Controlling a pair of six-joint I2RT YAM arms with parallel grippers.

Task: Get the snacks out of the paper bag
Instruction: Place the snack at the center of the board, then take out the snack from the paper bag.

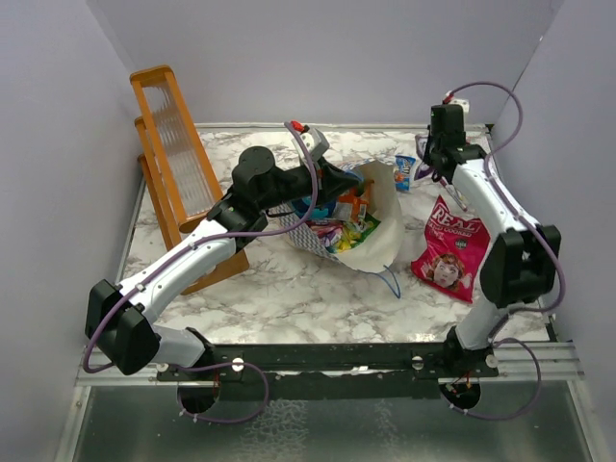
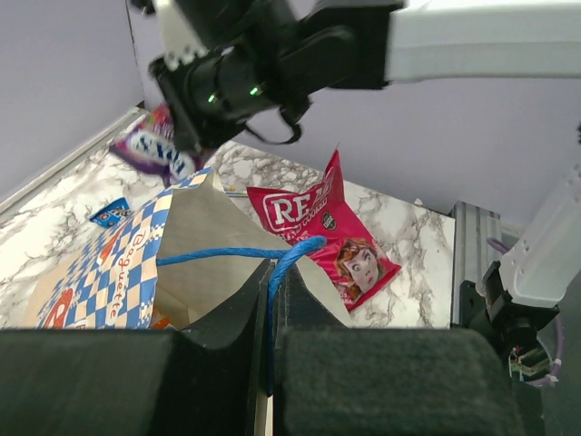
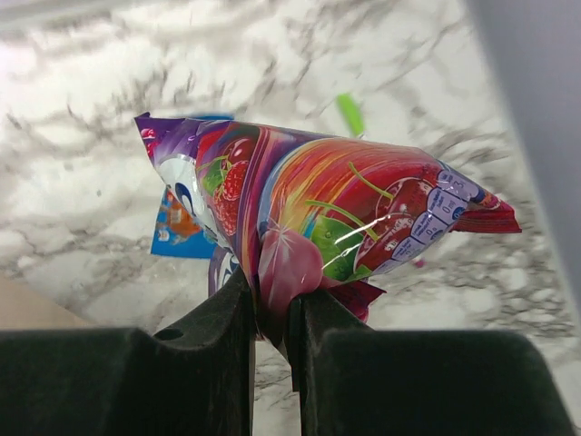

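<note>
Right end effector (image 3: 277, 300) first: its fingers are nipped onto the middle of a purple-and-red packet (image 3: 345, 213), which sticks out sideways above the marble tabletop (image 3: 82, 100), clear of the paper bag (image 1: 383, 223) and off beyond its far right corner. Directly under that packet lies a small blue packet (image 3: 177, 227), flat on the marble, so that one counts as out already. Over to the left end effector (image 2: 270, 291): pressed together on the blue cord handle (image 2: 227, 255) right at the bag's mouth, it holds the cream-lined opening up and facing the other arm. Widening out, the big pink-red "REAL" pouch (image 1: 449, 248) lies flat to the right of the bag, apart from it, also done. So the tally reads two snacks on the marble and a third in the air, not yet put down. Now look into the bag itself: from above, its mouth shows a jumble of colour, with a green-yellow bag (image 1: 354, 231) and an orange-red bag (image 1: 348, 204) among other wrappers I cannot tell apart, all inside. How many sit deeper is hidden. To the left of the bag stands the orange wooden rack (image 1: 178, 164), no part of this job. My read: somewhere near the middle, with the held packet to set down and several more to fetch.
</note>
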